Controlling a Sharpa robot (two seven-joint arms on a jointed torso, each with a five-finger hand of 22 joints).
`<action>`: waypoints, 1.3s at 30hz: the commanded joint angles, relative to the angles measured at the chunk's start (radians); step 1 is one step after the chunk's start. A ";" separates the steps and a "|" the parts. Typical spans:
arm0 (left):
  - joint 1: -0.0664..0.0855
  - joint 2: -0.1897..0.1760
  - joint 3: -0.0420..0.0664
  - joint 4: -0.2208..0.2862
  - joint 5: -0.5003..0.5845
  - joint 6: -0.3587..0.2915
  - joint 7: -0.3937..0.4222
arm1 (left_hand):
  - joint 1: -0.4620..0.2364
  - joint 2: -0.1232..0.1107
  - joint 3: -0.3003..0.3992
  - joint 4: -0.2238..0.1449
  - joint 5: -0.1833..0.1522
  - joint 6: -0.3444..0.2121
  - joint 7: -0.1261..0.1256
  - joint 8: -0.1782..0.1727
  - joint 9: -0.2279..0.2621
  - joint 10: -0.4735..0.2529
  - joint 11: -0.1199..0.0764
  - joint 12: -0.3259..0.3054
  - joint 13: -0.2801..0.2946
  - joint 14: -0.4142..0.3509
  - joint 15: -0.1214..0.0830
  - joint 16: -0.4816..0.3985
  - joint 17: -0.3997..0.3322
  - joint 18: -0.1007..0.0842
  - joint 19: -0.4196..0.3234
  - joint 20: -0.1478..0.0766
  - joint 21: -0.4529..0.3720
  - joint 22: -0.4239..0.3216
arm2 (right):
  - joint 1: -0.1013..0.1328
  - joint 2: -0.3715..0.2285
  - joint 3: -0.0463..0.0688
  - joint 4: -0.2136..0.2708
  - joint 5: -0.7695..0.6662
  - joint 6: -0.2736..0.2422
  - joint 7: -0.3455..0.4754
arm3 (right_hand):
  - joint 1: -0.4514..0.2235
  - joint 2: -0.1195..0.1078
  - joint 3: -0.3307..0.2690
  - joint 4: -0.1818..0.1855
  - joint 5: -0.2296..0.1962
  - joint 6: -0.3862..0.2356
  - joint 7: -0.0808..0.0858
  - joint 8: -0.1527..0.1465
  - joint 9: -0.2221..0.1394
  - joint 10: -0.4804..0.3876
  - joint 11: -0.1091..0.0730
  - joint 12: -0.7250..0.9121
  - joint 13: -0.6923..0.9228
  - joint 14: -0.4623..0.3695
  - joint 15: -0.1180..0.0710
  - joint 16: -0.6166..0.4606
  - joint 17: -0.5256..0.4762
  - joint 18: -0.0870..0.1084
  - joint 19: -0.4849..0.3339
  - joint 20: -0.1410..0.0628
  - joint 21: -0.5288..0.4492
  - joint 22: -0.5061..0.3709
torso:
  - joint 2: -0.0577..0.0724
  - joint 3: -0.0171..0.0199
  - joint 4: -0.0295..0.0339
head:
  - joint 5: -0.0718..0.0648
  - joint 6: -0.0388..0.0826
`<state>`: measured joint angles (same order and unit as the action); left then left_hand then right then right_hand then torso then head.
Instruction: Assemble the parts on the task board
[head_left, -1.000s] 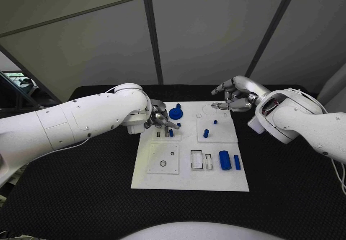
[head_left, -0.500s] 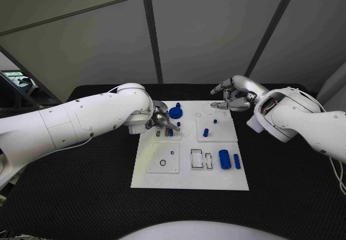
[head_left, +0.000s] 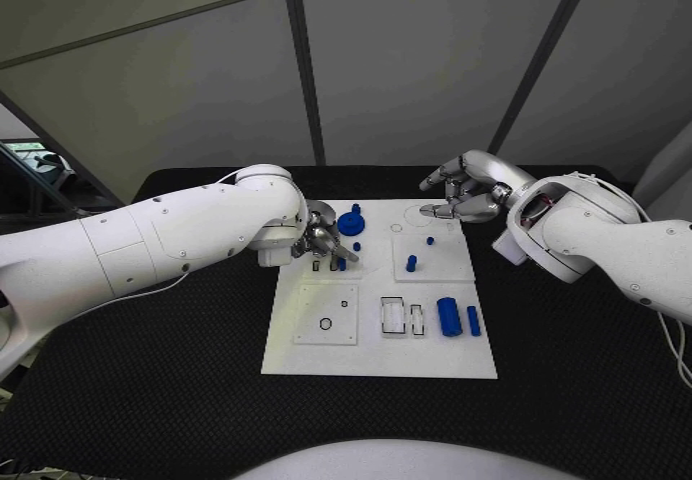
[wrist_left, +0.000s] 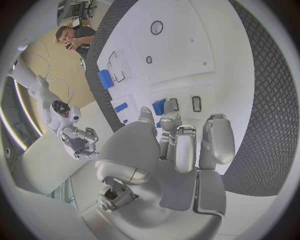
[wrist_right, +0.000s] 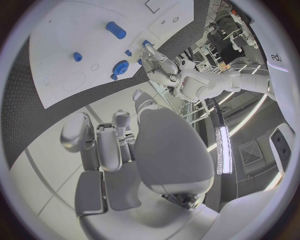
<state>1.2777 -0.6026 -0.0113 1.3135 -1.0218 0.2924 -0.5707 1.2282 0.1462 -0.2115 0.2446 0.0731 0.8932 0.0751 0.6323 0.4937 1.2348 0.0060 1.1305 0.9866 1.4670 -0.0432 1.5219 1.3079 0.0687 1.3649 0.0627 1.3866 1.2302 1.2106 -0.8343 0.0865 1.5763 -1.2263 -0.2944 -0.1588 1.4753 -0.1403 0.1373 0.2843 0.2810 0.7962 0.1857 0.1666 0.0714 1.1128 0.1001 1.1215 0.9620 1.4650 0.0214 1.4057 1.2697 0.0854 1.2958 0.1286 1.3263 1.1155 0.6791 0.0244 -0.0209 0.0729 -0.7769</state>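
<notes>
- The left hand (head_left: 320, 240) hovers over a small blue peg (wrist_left: 159, 106) at the task board (head_left: 379, 360) by its far-left slots.
- The right hand (head_left: 464, 195) hovers part open, holding nothing, over the board's far-right corner.
- A blue cylinder (head_left: 449, 318) lies on the board near its right edge.

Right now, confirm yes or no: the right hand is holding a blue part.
No: the right hand hovers with nothing in its fingers.

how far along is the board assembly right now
Early on. Looking done: a small blue peg stands upright on the white task board. In hand: nothing yet; the left hand is over a small blue piece at the slots. Left: the blue cylinder and blue bar lie loose; the right hand holds nothing.
</notes>
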 joint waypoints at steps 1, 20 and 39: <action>0.002 0.001 0.000 0.000 -0.006 0.003 -0.003 | 0.014 0.005 0.011 -0.003 0.003 -0.007 -0.002 0.007 0.003 -0.008 -0.001 -0.002 0.003 0.081 -0.008 0.004 0.206 0.003 0.003 -0.001 0.005 0.001 | 0.002 0.001 0.001 0.001 -0.001 0.014 -0.004 | -0.001 0.010 0.005 0.000 0.005 0.007 -0.001 0.006 0.001 -0.003 -0.005 -0.001 -0.001 0.029 -0.005 -0.005 0.000 0.009 -0.004 -0.004 -0.005 -0.001 | 0.000 -0.0004 0.0009 | -0.001 0.000; 0.002 0.003 0.000 0.001 -0.002 0.001 0.009 | 0.140 0.008 0.219 -0.098 0.011 -0.032 -0.019 0.002 0.022 -0.020 -0.019 -0.020 -0.002 0.082 -0.024 0.005 0.209 0.002 0.001 -0.015 0.008 0.016 | 0.002 0.009 0.001 -0.007 -0.001 0.027 -0.009 | 0.001 0.011 0.007 -0.001 0.016 0.008 -0.002 0.011 0.001 -0.002 -0.006 0.001 -0.001 0.029 -0.006 -0.006 0.000 0.009 -0.003 -0.005 -0.006 -0.002 | 0.001 0.0001 0.0006 | 0.000 -0.008; 0.001 -0.064 0.000 0.059 0.156 -0.176 0.011 | -0.099 -0.221 0.983 -0.227 0.041 -0.064 -0.007 0.078 0.121 -0.014 -0.010 -0.053 -0.038 0.081 -0.016 0.002 0.206 0.004 -0.005 -0.008 0.001 0.028 | 0.001 0.012 0.001 -0.024 -0.001 0.037 -0.012 | 0.003 0.012 0.009 -0.002 0.031 0.007 -0.002 0.015 0.000 -0.004 -0.006 0.001 -0.004 0.029 -0.007 -0.007 -0.001 0.010 -0.004 -0.006 -0.008 -0.004 | 0.000 0.0001 0.0034 | 0.004 -0.011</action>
<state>1.2775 -0.6633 -0.0118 1.3644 -0.9194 0.1928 -0.5619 1.1368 -0.0761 0.6215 0.1623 0.1197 0.8373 0.0694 0.7085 0.6125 1.2193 -0.0071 1.0821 0.9494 1.4634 -0.0606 1.5219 1.3078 0.0685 1.3613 0.0518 1.3903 1.2587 1.2104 -0.8223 0.0863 1.5530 -1.2266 -0.2651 -0.1700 1.4792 -0.1364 0.1401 0.2815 0.3091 0.7962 0.1857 0.1769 0.0713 1.1128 0.1001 1.1215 0.9592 1.4650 0.0214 1.4019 1.2699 0.0853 1.2958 0.1286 1.3229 1.1120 0.6785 0.0246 -0.0182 0.0751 -0.7882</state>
